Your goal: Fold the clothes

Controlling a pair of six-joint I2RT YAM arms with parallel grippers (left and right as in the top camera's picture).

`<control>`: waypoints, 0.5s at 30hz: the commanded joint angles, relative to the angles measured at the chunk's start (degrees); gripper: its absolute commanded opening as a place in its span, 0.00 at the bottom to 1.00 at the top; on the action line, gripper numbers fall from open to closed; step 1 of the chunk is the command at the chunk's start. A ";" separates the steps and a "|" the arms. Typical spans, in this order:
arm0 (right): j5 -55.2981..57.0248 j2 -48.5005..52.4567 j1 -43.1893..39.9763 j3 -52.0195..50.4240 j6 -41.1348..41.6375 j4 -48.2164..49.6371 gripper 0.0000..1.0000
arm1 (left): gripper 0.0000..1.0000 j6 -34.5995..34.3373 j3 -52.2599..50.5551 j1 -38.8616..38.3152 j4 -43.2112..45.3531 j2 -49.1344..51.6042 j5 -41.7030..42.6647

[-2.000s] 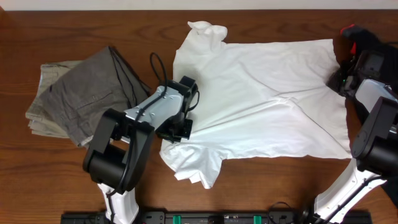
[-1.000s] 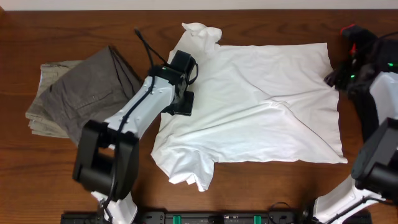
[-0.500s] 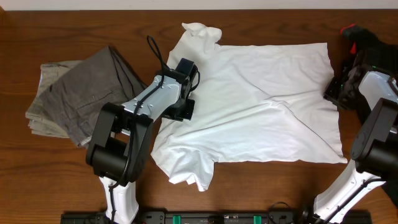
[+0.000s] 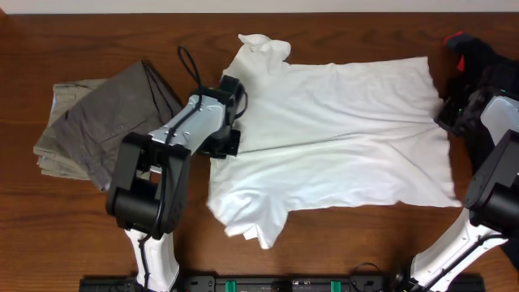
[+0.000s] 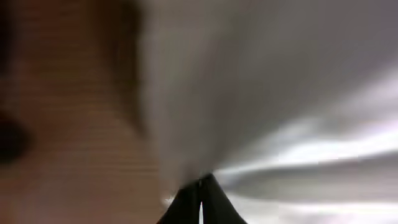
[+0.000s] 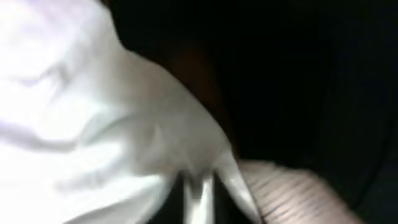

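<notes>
Left hand (image 4: 228, 144) is clenched on the white T-shirt (image 4: 340, 138) at its shoulder end; in the left wrist view its fingertips (image 5: 200, 198) meet with cloth drawn into them. Right hand (image 4: 451, 113) sits at the hem edge. Its wrist view is blurred, but white cloth appears to be between the fingers (image 6: 186, 190), which are opening to let go of the hem.

Nearest the front edge of the desk (image 4: 81, 235) lies the near sleeve (image 4: 251, 219), loose and crumpled. Behind it the shirt body spreads across the middle. Its long axis runs left to right, with the neck end at the left hand and the hem at the right hand. Each arm is therefore nearer its own end, and any coming fold is judged to turn on this line between the two hands.

The far sleeve (image 4: 263, 45) is bunched towards the back edge. Grey-khaki trousers (image 4: 97, 122) lie left of the left arm, apart from the shirt. A black garment (image 4: 480, 55) sits at the far right corner.

Against the frame half a second earlier, the diagonal ridge across the body has flattened into shallow tension lines, and both hands have drawn slightly outward.
</notes>
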 commanded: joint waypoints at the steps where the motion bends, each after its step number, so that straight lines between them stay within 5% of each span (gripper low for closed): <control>1: -4.59 0.83 -1.27 1.81 -3.37 0.37 0.42 | 0.08 0.70 0.13 1.44 -0.81 0.35 -3.08; 9: -10.38 -1.11 -1.25 5.86 -4.44 -7.34 0.43 | 0.13 0.68 7.34 1.44 -6.08 -4.13 -2.86; 15: -17.70 -3.85 0.59 6.84 -4.39 -14.47 0.33 | 0.26 0.72 8.31 1.44 1.42 -7.80 1.25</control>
